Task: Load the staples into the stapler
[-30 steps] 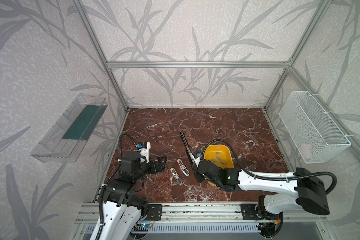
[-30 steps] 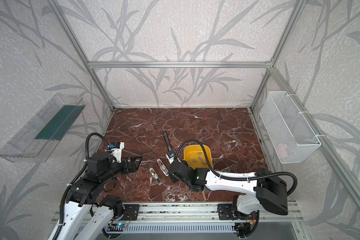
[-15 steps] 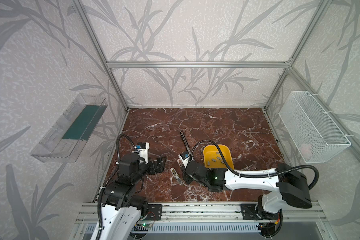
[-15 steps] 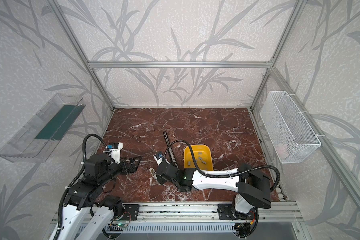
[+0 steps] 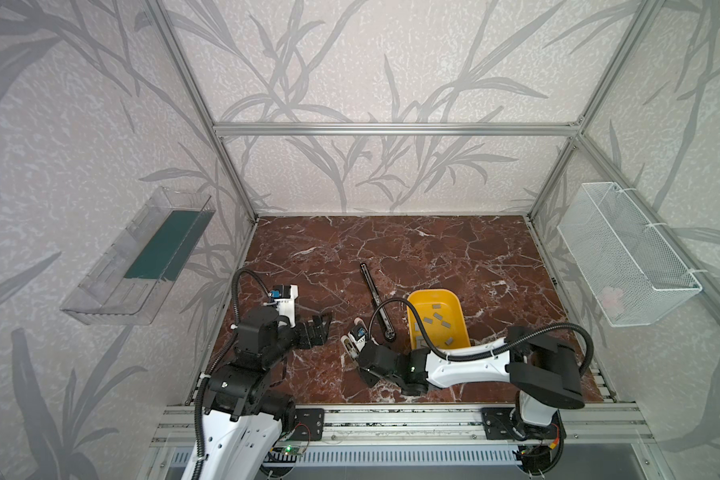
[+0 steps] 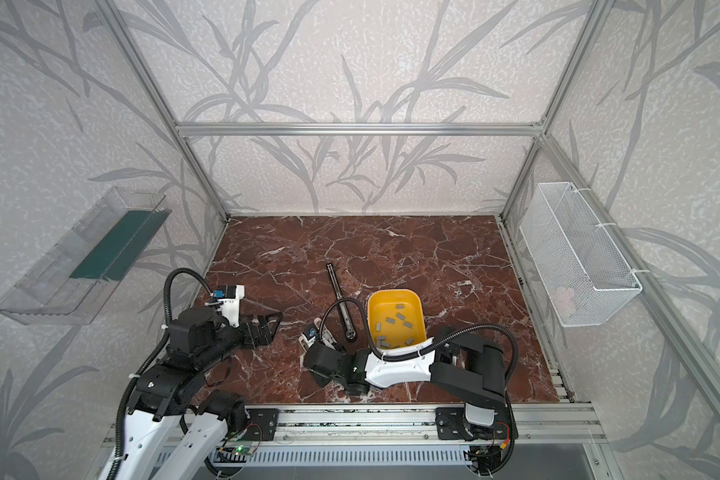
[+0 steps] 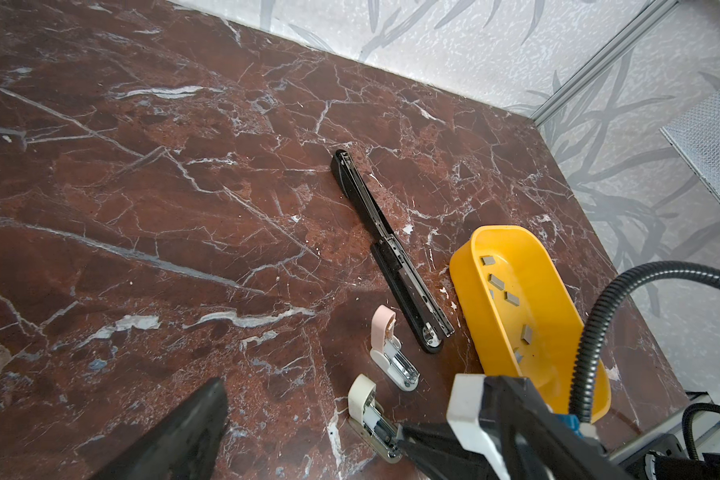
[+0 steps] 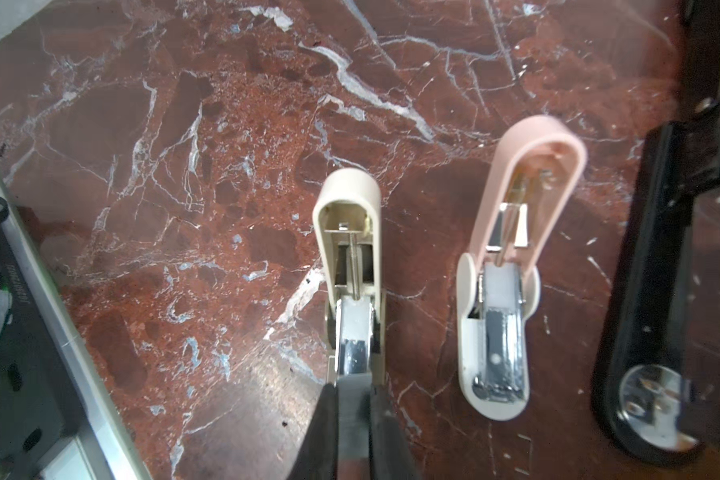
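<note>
Marble tabletop [image 8: 184, 166] holds the cream stapler [image 8: 348, 195] end-on at the closed right tool [image 8: 352, 386].

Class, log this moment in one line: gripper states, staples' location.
left gripper open, empty | right gripper shut at magazine of cream stapler | staples in yellow tray

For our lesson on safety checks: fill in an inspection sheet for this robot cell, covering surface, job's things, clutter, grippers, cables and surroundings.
Surface: marble table, bare apart from the job's things.
Job's things: staples loose in yellow tray; black stapler opened flat; pink stapler and beige stapler open, side by side.
Clutter: nothing seen.
Grippers: left gripper open, apart from the things; right gripper shut, tips at the beige stapler's metal channel; a held strip cannot be made out.
Cables: right hose crosses above the tray; left hose loops by its arm.
Surroundings: clear shelf on left wall; wire basket on right wall.
</note>
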